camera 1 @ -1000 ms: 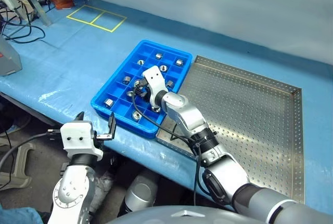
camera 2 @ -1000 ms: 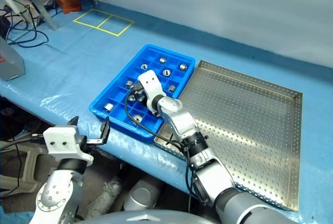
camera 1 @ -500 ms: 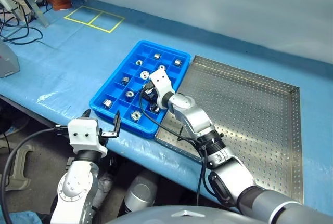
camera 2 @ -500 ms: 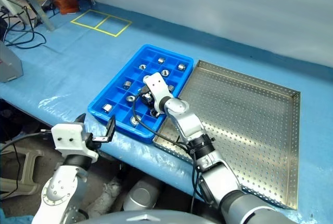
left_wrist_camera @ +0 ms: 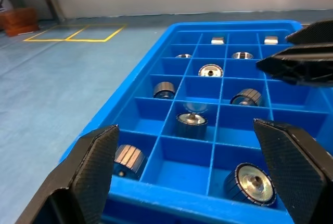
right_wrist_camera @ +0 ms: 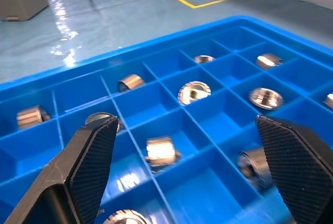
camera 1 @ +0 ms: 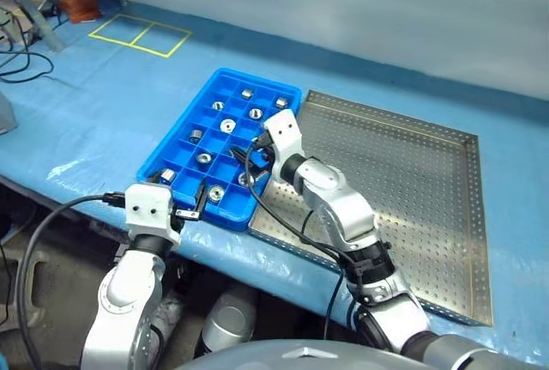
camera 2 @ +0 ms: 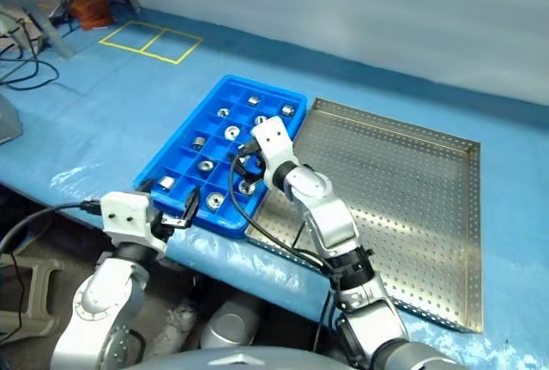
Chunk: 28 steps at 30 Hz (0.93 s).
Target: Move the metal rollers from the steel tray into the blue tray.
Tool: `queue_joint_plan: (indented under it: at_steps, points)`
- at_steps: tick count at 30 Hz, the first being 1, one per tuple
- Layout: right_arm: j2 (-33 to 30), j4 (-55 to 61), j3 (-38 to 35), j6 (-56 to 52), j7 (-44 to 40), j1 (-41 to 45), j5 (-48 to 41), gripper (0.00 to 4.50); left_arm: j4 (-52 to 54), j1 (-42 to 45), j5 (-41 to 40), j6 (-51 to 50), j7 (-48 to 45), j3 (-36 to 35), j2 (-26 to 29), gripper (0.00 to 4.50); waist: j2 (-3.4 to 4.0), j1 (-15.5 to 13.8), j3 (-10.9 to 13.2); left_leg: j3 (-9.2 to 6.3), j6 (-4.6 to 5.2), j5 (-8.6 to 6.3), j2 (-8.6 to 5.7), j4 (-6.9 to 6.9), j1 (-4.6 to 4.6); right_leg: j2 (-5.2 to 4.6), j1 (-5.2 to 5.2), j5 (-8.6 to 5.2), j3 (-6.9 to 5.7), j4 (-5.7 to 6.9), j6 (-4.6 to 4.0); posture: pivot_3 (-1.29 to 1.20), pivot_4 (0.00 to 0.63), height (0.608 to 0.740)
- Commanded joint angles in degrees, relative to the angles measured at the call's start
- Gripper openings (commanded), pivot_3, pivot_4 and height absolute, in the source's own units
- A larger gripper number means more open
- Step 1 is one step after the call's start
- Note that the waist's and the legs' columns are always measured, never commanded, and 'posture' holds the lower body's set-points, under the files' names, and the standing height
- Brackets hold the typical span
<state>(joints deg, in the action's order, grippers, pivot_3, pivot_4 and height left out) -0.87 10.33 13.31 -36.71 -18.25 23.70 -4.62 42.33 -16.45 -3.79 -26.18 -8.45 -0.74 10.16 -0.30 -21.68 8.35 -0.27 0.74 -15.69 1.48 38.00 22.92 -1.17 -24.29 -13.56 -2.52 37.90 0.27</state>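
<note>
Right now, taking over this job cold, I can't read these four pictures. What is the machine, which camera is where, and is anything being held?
It is a two-armed humanoid robot. Two pictures come from its head, looking down; the others from a camera on each wrist, with black fingers rising at the bottom. On the blue-covered bench lies a bright blue plastic tray of square compartments, holding small shiny metal rollers. Beside it sits a large perforated steel tray, with no rollers visible. The right gripper hovers open over the blue tray, holding nothing. The left gripper is open and empty at its near edge.

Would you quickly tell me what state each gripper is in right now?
Left gripper: open, holding nothing, at the blue tray.
Right gripper: open, empty, above the blue tray's compartments.
</note>
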Motion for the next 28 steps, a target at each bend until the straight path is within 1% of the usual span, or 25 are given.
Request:
queue_joint_plan:
  at_steps: [1,2,5,9,12,13,17,21,22,28]
  points:
    - [-2.0,8.3,-1.6,-2.2,1.4,-3.8,-0.2,4.48,-2.1,3.9,-1.2,-0.3,-2.4,0.2,1.8,4.50,0.04,2.6,0.0,0.00,0.00,0.00,0.00,0.02,-0.01,0.00,0.02,0.00,0.00,0.00,-0.01,0.18,0.150,0.740]
    - [-2.8,9.9,-1.7,-2.8,1.7,-5.2,-0.1,4.48,-3.1,5.3,-1.5,-0.4,-3.1,0.4,2.3,4.50,0.06,3.9,0.0,0.01,0.00,0.00,0.00,0.04,-0.02,0.00,0.04,0.01,0.02,0.01,0.00,0.15,0.150,0.740]
    - [-4.9,14.7,-2.3,-4.8,2.3,-9.5,-0.3,4.48,-6.1,9.2,-2.2,-0.7,-5.2,1.5,3.7,4.50,0.07,8.9,-0.1,0.01,0.00,0.01,-0.01,0.07,-0.08,-0.02,0.12,0.02,0.06,0.02,-0.01,0.08,0.150,0.740]
    - [-7.6,20.2,-2.7,-6.8,2.3,-14.6,-0.8,4.48,-9.2,12.9,-2.7,-0.4,-7.7,2.9,5.0,4.50,0.07,16.3,0.0,-0.01,0.01,0.00,-0.02,0.04,-0.45,-0.11,0.48,0.02,0.09,-0.05,-0.02,0.03,0.150,0.740]
    - [-9.2,23.1,-3.0,-7.7,2.2,-17.4,-1.1,4.48,-11.0,14.4,-2.8,-0.1,-9.4,3.8,5.8,4.50,0.06,20.0,0.0,-0.06,0.03,-0.01,0.00,-0.04,-0.67,-0.11,0.57,0.02,0.27,-0.02,-0.02,0.01,0.150,0.740]
    - [-9.7,23.8,-3.0,-7.9,2.0,-18.2,-1.2,4.48,-11.4,14.7,-2.6,0.0,-9.7,4.2,6.1,4.50,0.05,20.8,0.0,-0.05,0.03,-0.01,0.02,-0.06,-0.74,-0.10,0.62,0.02,0.29,-0.01,-0.03,0.00,0.150,0.740]
    - [-11.4,26.5,-3.4,-9.4,1.8,-20.8,-1.7,4.48,-11.9,14.7,-2.7,-0.4,-11.0,5.1,7.0,4.50,0.04,22.3,0.0,-0.06,0.03,0.00,0.07,-0.09,-0.97,-0.01,0.76,-0.03,0.43,0.10,-0.08,-0.01,0.150,0.740]
    - [-12.3,28.0,-4.4,-10.6,2.1,-22.6,-2.3,4.48,-11.9,14.3,-2.9,-0.3,-11.2,5.0,7.2,4.50,0.03,22.4,0.0,-0.04,0.03,0.00,0.08,-0.07,-1.06,0.00,0.79,-0.07,0.50,0.17,0.00,0.00,0.150,0.740]
    - [-12.4,28.1,-4.5,-10.8,2.2,-22.8,-2.5,4.48,-11.9,14.2,-2.9,-0.3,-11.2,5.0,7.2,4.50,0.03,22.3,0.0,-0.03,0.03,0.00,0.08,-0.07,-1.07,-0.01,0.80,-0.18,0.51,0.17,0.18,0.00,0.150,0.740]
    - [-12.9,28.0,-4.3,-11.5,2.4,-23.1,-2.9,4.48,-11.8,13.6,-2.7,-0.3,-10.6,5.1,6.9,4.50,0.02,22.3,0.0,0.05,0.03,0.00,0.08,-0.07,-1.07,-0.12,0.79,-0.13,0.64,0.17,0.28,0.02,0.150,0.740]
